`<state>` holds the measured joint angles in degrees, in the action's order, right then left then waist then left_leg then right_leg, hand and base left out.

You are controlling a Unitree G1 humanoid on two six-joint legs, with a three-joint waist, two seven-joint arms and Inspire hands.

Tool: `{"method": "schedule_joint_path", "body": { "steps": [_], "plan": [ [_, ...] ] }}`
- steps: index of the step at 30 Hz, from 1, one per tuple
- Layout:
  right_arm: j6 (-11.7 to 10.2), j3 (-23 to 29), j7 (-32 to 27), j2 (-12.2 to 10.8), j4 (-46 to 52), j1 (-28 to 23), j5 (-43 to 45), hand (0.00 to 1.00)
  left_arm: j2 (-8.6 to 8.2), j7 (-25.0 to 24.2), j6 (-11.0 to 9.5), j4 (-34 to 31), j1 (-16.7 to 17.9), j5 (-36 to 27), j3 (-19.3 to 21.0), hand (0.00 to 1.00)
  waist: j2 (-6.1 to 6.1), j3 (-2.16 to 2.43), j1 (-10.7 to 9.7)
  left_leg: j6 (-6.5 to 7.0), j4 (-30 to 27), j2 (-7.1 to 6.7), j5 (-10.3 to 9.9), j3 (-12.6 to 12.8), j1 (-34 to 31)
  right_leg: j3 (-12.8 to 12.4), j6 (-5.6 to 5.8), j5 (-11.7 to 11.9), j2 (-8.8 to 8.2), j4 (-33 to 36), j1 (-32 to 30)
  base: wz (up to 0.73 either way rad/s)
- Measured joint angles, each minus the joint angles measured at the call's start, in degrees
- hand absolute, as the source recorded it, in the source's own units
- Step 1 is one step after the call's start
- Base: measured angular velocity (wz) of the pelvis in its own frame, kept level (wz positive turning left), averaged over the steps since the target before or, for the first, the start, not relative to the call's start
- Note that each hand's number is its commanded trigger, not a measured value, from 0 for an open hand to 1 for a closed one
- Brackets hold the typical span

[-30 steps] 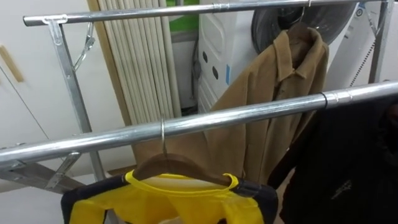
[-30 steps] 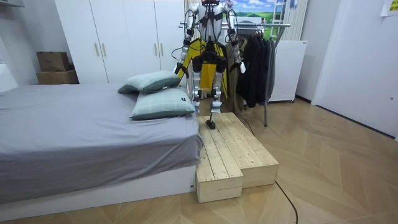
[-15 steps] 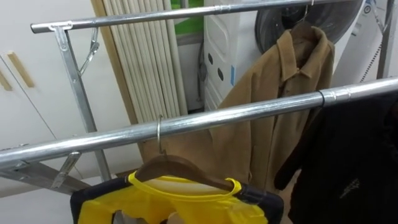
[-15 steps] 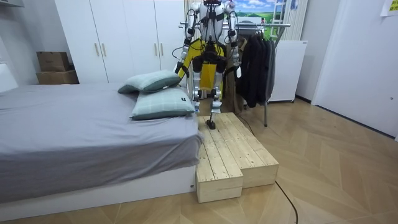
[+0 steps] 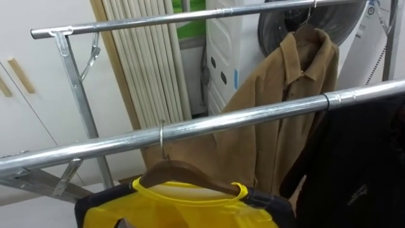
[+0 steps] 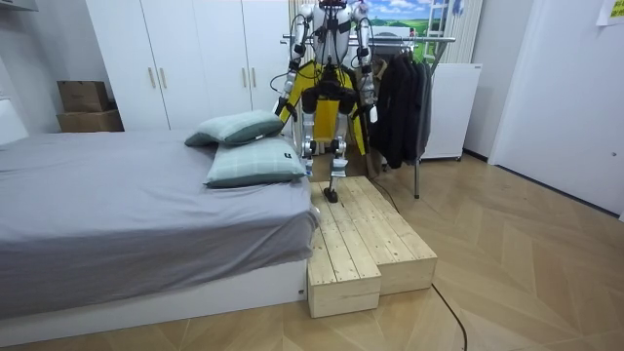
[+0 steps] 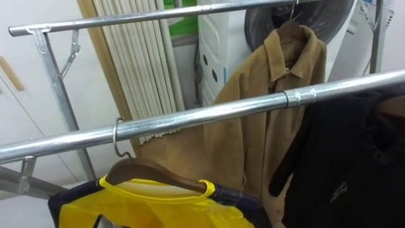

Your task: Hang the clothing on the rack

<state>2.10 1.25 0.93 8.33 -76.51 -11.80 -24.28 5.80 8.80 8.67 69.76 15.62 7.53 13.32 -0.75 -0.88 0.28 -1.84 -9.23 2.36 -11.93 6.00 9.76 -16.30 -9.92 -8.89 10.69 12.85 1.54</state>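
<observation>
The yellow garment, dark-sleeved, hangs at 6 o'clock on a curved wooden hanger. Its wire hook sits over the smooth steel rail, which runs 8 to 2 o'clock. In the room view the garment hangs between the left hand and right hand, about equally near. I cannot tell whether either hand grips anything.

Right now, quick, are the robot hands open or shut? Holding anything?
Left robot hand: cannot be told, it is too small in the room view.
Right robot hand: cannot be told, for the same reason.
</observation>
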Motion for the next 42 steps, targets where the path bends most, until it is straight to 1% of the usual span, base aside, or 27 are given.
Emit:
{"method": "schedule_joint_path", "body": {
  "steps": [1, 5, 12, 15, 20, 23, 30, 33, 35, 42],
  "plan": [
    [0.57, 0.0, 0.18, 0.06, 0.14, 0.05, 0.45, 0.0, 0.06, -0.71, 0.21, 0.0, -0.1, 0.0, 0.14, 0.0, -0.05, 0.03, -0.01, 0.0, -0.03, -0.04, 0.0, 0.05, 0.07, 0.0, -0.02, -0.12, -0.01, 0.5, -0.03, 0.0],
    [1.03, -0.02, 0.56, 0.23, 0.28, 1.11, 2.4, 0.0, 0.26, -2.8, 0.24, -0.03, -0.14, -0.26, -0.03, 0.0, -0.21, -0.04, -0.02, 0.01, -0.17, -0.09, -0.01, 0.1, -0.06, -0.05, 0.02, -0.33, 0.02, 1.12, -0.3, 0.0],
    [1.0, -0.13, 1.67, 0.35, 1.58, 2.97, 3.35, 0.0, 0.71, -4.61, 0.72, -0.11, -0.45, -0.63, -0.64, 0.0, -0.28, -0.06, -0.04, 0.02, -0.17, -0.11, -0.02, 0.05, -0.51, -0.6, 0.02, -0.49, 0.15, 0.98, -0.32, 0.0],
    [0.81, -1.26, 1.77, 0.38, 2.56, 3.66, 3.37, 0.0, 0.77, -4.94, 0.87, -0.1, -0.38, -0.62, -1.19, 0.0, -0.19, -0.06, 0.0, 0.03, -0.09, -0.13, -0.03, 0.07, -0.51, -0.68, -0.01, -0.47, 0.13, 0.99, -0.19, 0.0],
    [-0.94, -1.27, 2.38, 0.39, 3.51, 3.87, 7.1, 0.0, 1.02, -6.11, 1.08, -0.1, -0.3, -0.2, -1.2, 0.0, -0.01, -0.05, -0.01, 0.2, 0.02, -0.13, -0.19, 0.08, -0.49, -0.39, -0.04, -0.44, 0.03, 1.06, -0.31, -0.03],
    [-1.25, -1.31, 2.38, 0.39, 3.48, 3.95, 7.45, 0.0, 1.29, -6.75, 1.29, -0.09, -0.27, -0.2, -1.35, 0.0, 0.02, -0.08, 0.0, 0.21, 0.3, -0.12, -0.27, 0.01, -0.45, -0.36, -0.04, -0.44, 0.01, 1.05, -0.11, 0.0],
    [-1.28, -1.26, 2.39, 0.36, 3.31, 4.14, 8.49, 0.0, 1.47, -7.26, 1.47, -0.1, -0.37, -0.2, -1.47, 0.0, 0.05, -0.1, -0.02, 0.22, 0.6, -0.1, -0.27, -0.07, 0.05, -0.17, 0.01, -0.47, -0.06, 0.73, -0.24, 0.0],
    [-1.28, -1.28, 2.38, 0.29, 2.98, 4.16, 8.43, 0.0, 1.54, -7.28, 1.54, -0.1, -0.35, -0.2, -1.69, 0.0, 0.11, -0.27, 0.02, 0.22, 0.62, -0.11, -0.29, -0.14, 0.72, -0.11, 0.05, -0.49, -0.12, 0.62, 0.46, 0.0],
    [-1.28, -1.73, 2.36, 0.32, 2.82, 4.32, 7.75, 0.0, 1.76, -7.34, 1.8, -0.1, -0.47, -0.21, -2.64, 0.0, 0.11, -0.29, 0.05, 0.22, 0.59, -0.11, -0.3, -0.15, 0.84, -0.11, 0.13, -0.59, -0.12, 0.54, 0.58, 0.0],
    [-1.48, -2.36, 2.36, 0.27, 3.0, 4.39, 7.62, 0.0, 1.79, -7.37, 1.8, -0.1, -0.45, -0.11, -2.96, 0.0, 0.05, -0.28, 0.07, 0.22, 0.58, -0.12, -0.31, -0.14, 0.86, 0.1, 0.13, -0.59, -0.12, 0.68, 0.56, 0.0]
  ]
}}
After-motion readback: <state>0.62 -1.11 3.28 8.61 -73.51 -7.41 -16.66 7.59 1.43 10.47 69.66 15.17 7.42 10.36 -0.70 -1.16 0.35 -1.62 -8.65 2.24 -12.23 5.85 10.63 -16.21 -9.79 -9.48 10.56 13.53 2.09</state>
